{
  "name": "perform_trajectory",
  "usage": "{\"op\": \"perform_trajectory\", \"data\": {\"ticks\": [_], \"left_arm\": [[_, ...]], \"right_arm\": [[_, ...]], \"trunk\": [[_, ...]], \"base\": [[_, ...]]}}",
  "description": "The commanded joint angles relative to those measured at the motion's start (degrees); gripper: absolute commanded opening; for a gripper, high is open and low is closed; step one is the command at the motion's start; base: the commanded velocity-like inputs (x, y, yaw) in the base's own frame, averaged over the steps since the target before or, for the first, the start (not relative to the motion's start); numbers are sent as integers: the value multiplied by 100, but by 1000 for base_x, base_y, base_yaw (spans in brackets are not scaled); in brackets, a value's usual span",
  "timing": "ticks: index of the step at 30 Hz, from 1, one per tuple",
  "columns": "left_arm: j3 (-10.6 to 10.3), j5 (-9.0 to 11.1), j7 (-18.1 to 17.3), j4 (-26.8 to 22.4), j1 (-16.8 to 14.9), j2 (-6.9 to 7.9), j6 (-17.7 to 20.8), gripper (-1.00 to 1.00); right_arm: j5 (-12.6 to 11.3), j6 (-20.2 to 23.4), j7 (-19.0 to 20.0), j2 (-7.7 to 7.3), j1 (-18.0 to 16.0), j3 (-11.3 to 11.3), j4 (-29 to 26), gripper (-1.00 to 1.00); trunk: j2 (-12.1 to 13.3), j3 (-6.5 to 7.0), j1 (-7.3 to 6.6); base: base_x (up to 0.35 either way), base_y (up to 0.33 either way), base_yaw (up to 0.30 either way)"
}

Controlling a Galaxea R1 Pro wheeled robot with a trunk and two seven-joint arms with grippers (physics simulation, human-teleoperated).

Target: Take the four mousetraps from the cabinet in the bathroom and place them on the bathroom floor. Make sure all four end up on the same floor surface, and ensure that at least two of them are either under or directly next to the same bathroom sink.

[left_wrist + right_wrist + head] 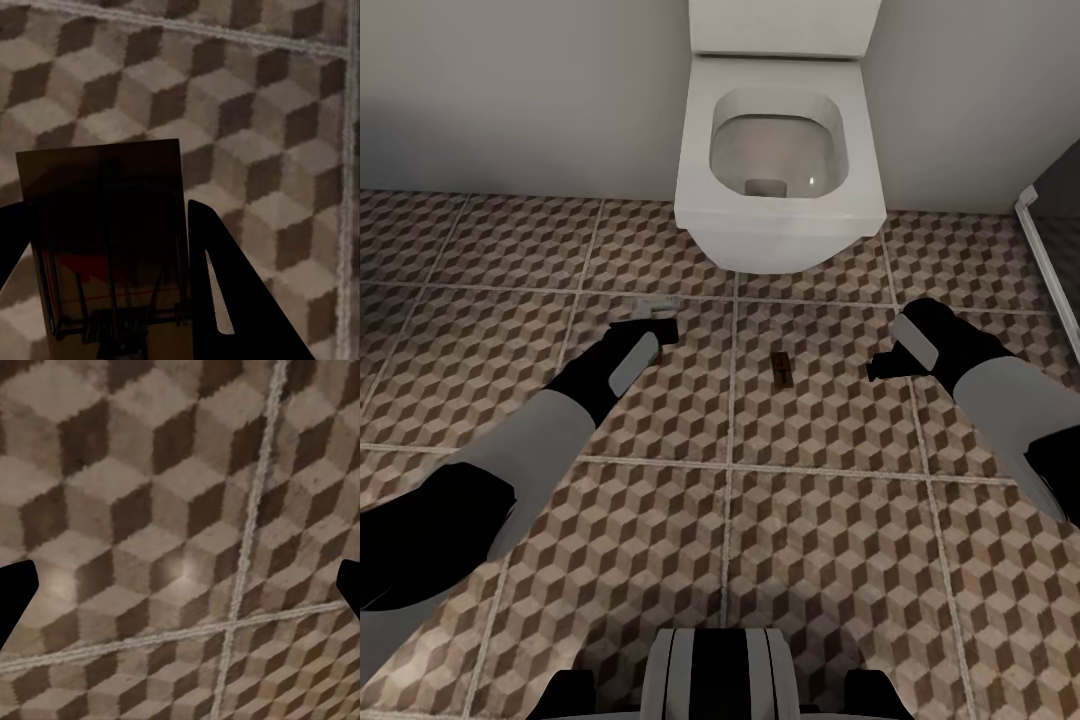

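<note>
My left pincer (112, 300) is clamped on one mousetrap (105, 225), low over the bathroom floor (830, 560). My right pincer (180, 592) stands apart, holding nothing. A second mousetrap (782, 369) lies on the tiles between both pincers, near the toilet (780, 150).

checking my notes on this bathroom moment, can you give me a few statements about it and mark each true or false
1. A mousetrap lies on the bathroom floor in front of the toilet. True.
2. The left hand is empty. False: the left wrist view shows a held mousetrap between its fingers.
3. The right hand is shut on a mousetrap. False: the right wrist view shows its fingers spread wide over bare tiles, nothing between them.
4. The toilet's lid is down. False: the bowl is open.
5. The mousetrap on the floor lies between the two arms in the head view. True.
</note>
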Motion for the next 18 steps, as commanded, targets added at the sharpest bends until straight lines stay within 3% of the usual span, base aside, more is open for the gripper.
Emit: {"op": "perform_trajectory", "data": {"ticks": [1, 9, 18], "left_arm": [[-52, 38, 57, -7, -5, -3, 10, -100], [-242, 42, 32, -3, -5, -28, -27, -100], [-295, 45, 23, -1, 0, -37, -144, -100]], "right_arm": [[-61, 17, -38, -7, -4, 43, -11, 100], [-61, 17, -37, 13, -4, 44, -11, 100], [-61, 17, -37, 33, -4, 46, -11, 100]], "trunk": [[-1, -4, -1], [-1, -4, -1], [-1, -4, -1]], "base": [[0, 0, 0], [-30, -16, 0], [-22, -15, 0]]}}
